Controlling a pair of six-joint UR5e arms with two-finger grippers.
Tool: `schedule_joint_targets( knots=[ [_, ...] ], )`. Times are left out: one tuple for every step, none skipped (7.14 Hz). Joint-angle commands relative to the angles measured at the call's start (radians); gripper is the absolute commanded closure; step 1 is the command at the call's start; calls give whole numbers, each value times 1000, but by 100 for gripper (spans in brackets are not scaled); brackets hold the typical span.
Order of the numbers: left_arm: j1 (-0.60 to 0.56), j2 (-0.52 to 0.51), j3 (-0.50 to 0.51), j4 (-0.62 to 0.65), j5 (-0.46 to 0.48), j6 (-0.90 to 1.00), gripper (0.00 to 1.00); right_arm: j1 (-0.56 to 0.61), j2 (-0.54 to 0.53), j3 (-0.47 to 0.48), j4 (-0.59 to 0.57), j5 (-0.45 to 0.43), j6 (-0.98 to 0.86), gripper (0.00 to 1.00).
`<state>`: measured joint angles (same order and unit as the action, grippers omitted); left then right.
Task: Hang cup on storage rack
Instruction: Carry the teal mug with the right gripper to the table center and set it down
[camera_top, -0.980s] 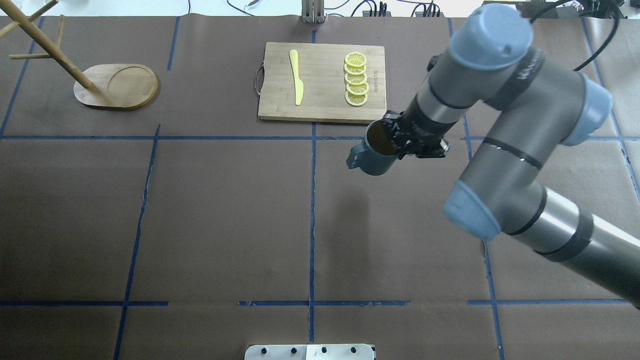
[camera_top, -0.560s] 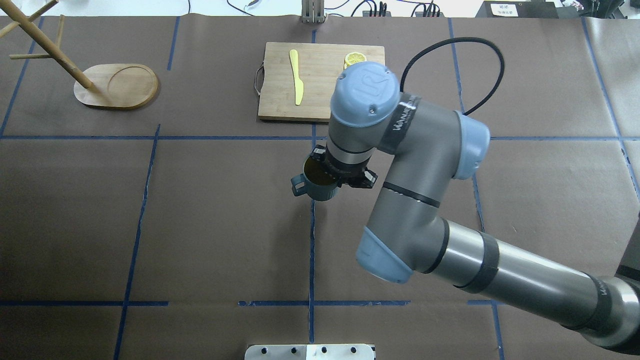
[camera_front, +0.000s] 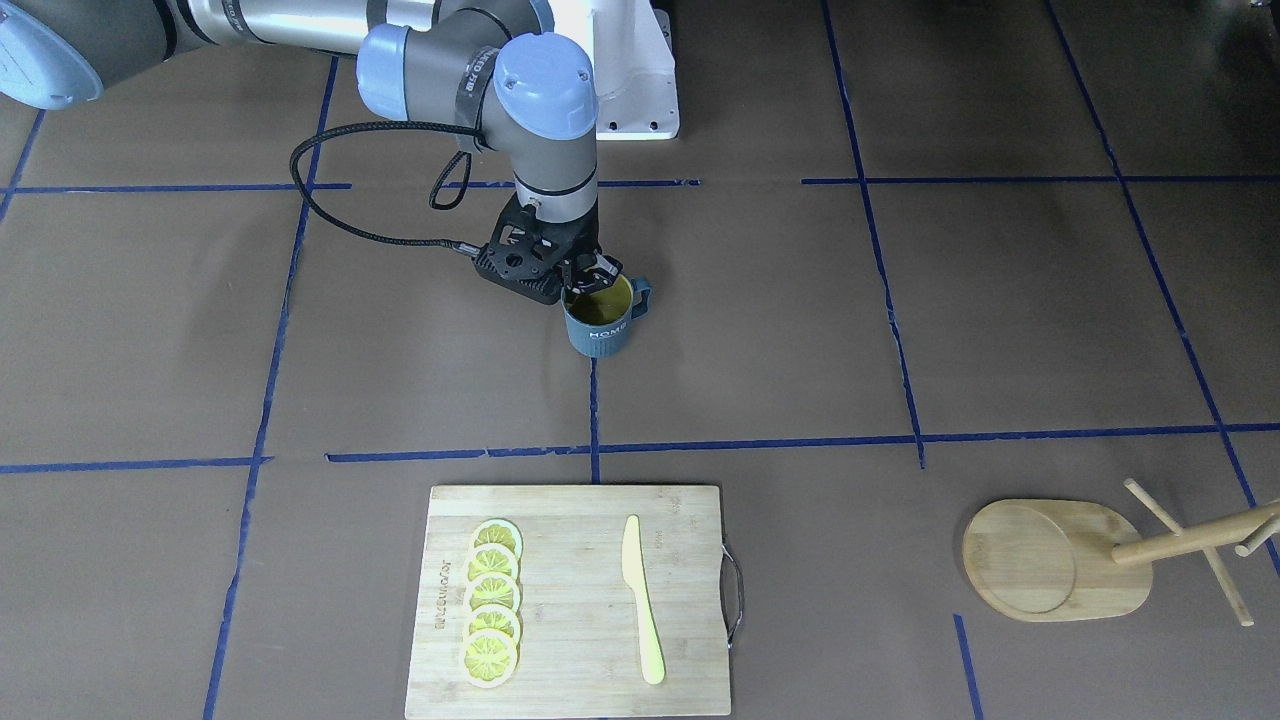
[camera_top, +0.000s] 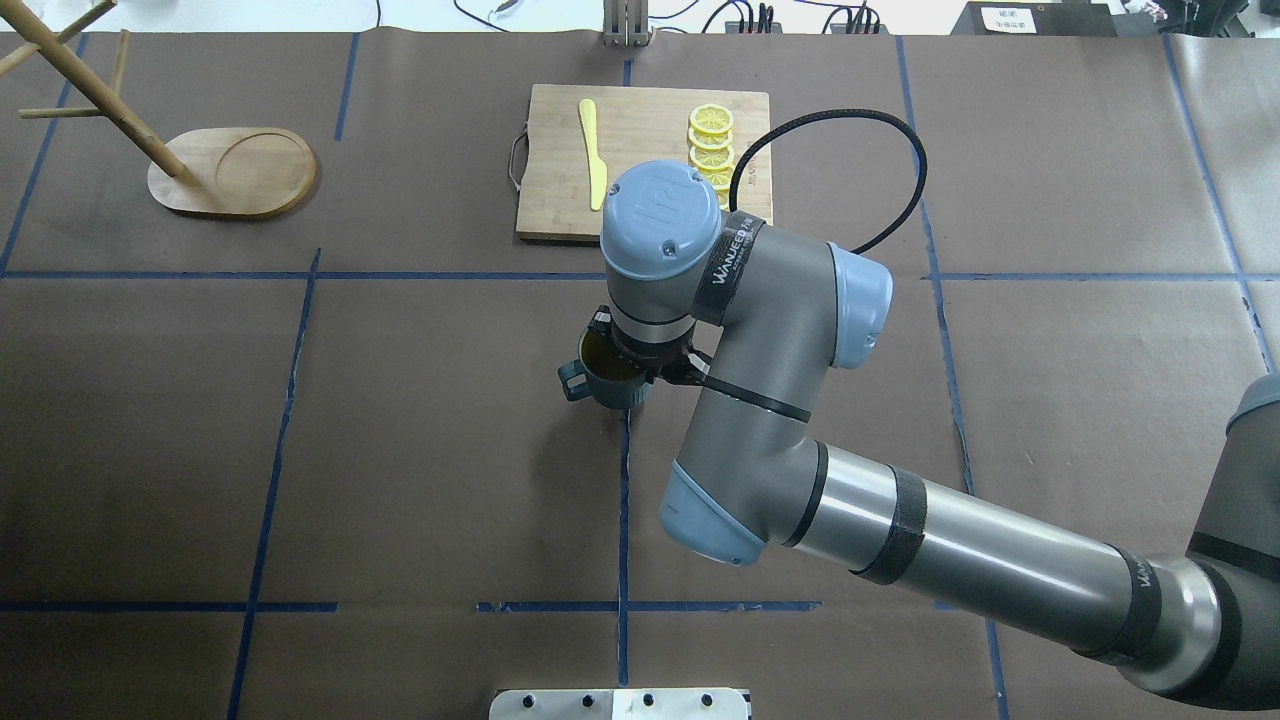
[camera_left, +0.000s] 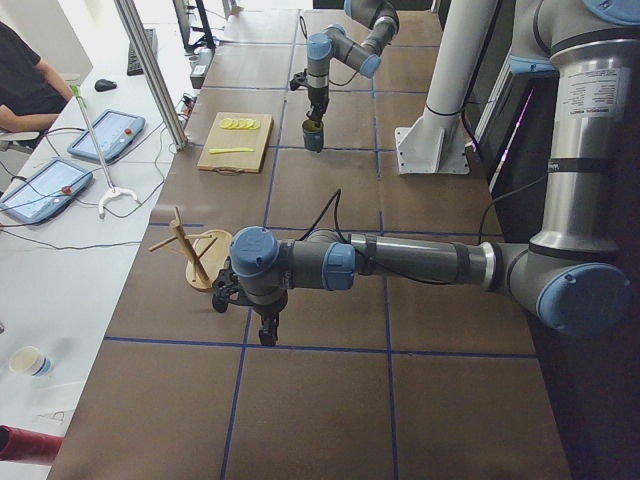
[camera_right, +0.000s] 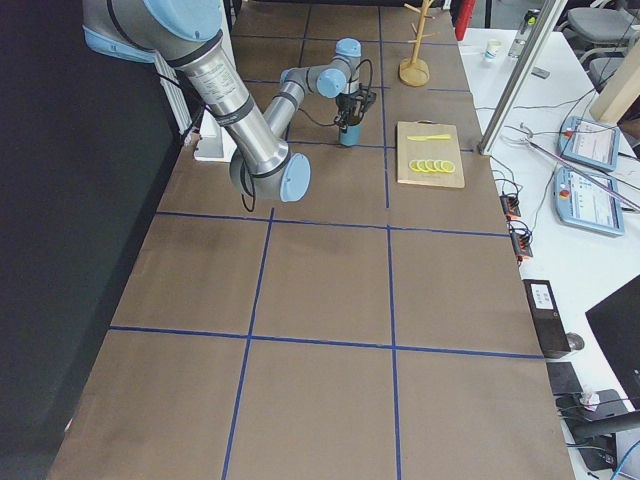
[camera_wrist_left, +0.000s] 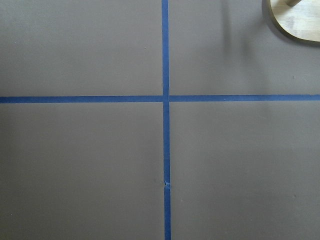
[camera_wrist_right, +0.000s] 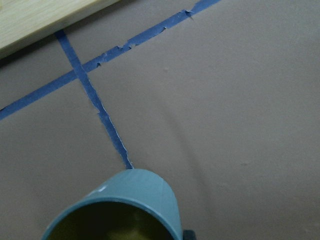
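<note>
Beside the cutting board, on its robot-facing side, near the edge but apart from it: cup, upright, mouth up, handle pointing toward the robot's left. Right gripper is pinching the cup's rim from above, fingers closed on the wall, one inside and one outside. Whether the bottom is resting on the table or hanging just clear of it cannot be told. The rim pinch is leaving the handle free, probably so that it can slip over a peg.

Well apart from the board, toward the robot's left: storage rack, standing on its oval base, pegs bare. No cup is hanging yet; the task is looking early, with the carry across not yet done.

Farther from the board again, just past the rack: left gripper, hovering high over the table, holding nothing that shows. How far its fingers are parted cannot be told. It is likely waiting there because the rack is standing in that arm's half.

On the board: yellow knife and lemon slices in a row, lying idle, not part of the job.
</note>
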<state>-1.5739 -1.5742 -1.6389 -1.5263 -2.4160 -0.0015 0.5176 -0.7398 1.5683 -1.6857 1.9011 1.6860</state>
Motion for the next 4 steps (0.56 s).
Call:
schedule_joint_targets(
  knots=[
    [0, -3, 1, 0, 0, 0, 0, -1, -1, -1, 4, 3, -9, 4],
    [0, -3, 1, 0, 2, 0, 0, -1, 0, 10, 6, 3, -3, 0],
    [0, -4, -7, 0, 2, 6, 0, 1, 0, 21, 6, 4, -3, 0],
    [0, -4, -45, 0, 2, 5, 0, 13, 0, 44, 4, 9, -3, 0]
  ],
)
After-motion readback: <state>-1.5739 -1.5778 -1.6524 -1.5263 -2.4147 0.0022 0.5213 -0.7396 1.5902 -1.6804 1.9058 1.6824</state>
